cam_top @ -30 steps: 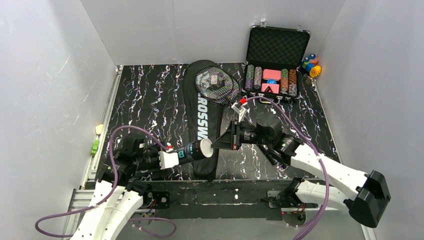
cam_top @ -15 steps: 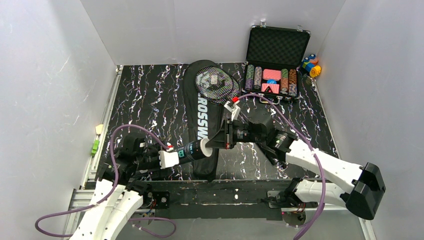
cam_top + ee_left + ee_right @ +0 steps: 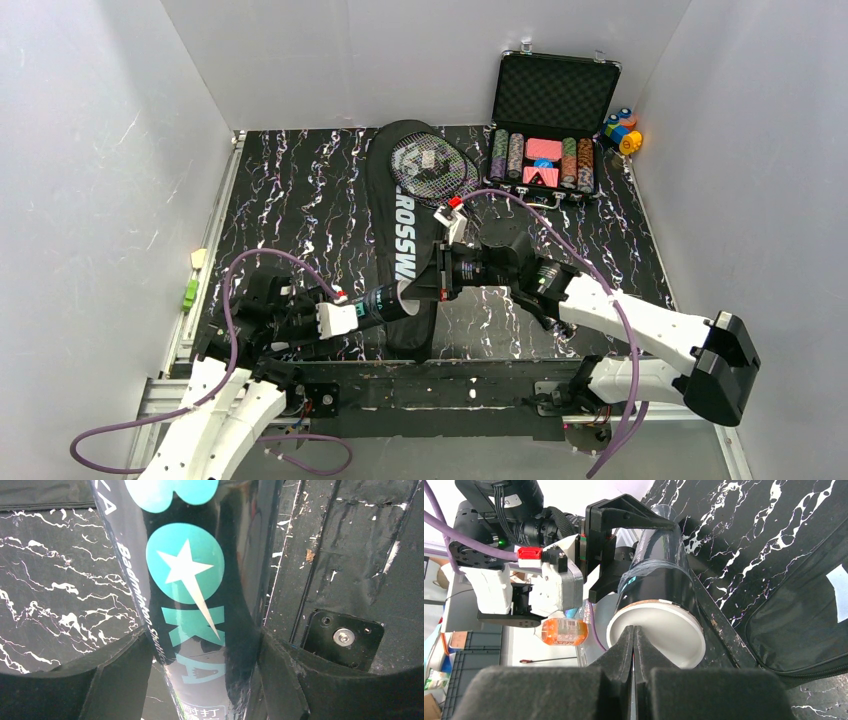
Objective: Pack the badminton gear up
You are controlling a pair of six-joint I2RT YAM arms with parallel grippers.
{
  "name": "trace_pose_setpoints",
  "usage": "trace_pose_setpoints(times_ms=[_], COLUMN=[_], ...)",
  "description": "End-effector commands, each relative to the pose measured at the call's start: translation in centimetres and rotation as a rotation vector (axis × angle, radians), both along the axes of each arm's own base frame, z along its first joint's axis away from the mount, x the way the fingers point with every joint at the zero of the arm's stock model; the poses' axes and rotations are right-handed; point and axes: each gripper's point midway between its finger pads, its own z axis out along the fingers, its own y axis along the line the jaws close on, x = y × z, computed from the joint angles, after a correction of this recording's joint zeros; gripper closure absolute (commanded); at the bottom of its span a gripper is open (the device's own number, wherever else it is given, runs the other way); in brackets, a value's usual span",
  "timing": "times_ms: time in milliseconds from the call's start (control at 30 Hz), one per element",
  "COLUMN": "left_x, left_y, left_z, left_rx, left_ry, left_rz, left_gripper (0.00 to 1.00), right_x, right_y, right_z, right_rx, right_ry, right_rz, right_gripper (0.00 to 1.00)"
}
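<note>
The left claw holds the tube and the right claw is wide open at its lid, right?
No: the right wrist view shows the right claw shut, jaws together, at the lid. The left claw does hold the tube.

Tube [image 3: 200, 605] txt "Badminton" (bag [image 3: 400, 225]: "ROSSW")

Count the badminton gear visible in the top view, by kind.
Thin black stringed racquets: 2 (two overlapping heads showing)
Long dark teal-lettered tube: 1
Long black CROSSWAY bag: 1
Loose white feather shuttlecocks: 0
Total: 4
</note>
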Motion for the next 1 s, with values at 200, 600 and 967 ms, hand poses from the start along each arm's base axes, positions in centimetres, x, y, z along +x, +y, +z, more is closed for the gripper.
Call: trace_pose_setpoints(times_ms=[200,600,967], left_x=[0.4,0.1,0.3], left_y=[-3.4,-3.1,-3.1], left_z=[5.6,5.2,4.9], left_rx=[-0.191,-0.173,-0.170], left_ry=[-0.137,-0.144,-0.139], left_rz=[-0.120,-0.131,-0.124], left_gripper=[0.98,1.00,1.00], right_x=[1.8,4.5,3.9], right_y=[-0.8,-1.9,-3.9], right_z=[0.0,-0.8,0.6], right_rx=[-0.035,-0.070,-0.030], right_ry=[-0.060,-0.078,-0.103], right_rz=[-0.094,-0.205,-0.240], right_gripper=[0.96,0.99,0.90])
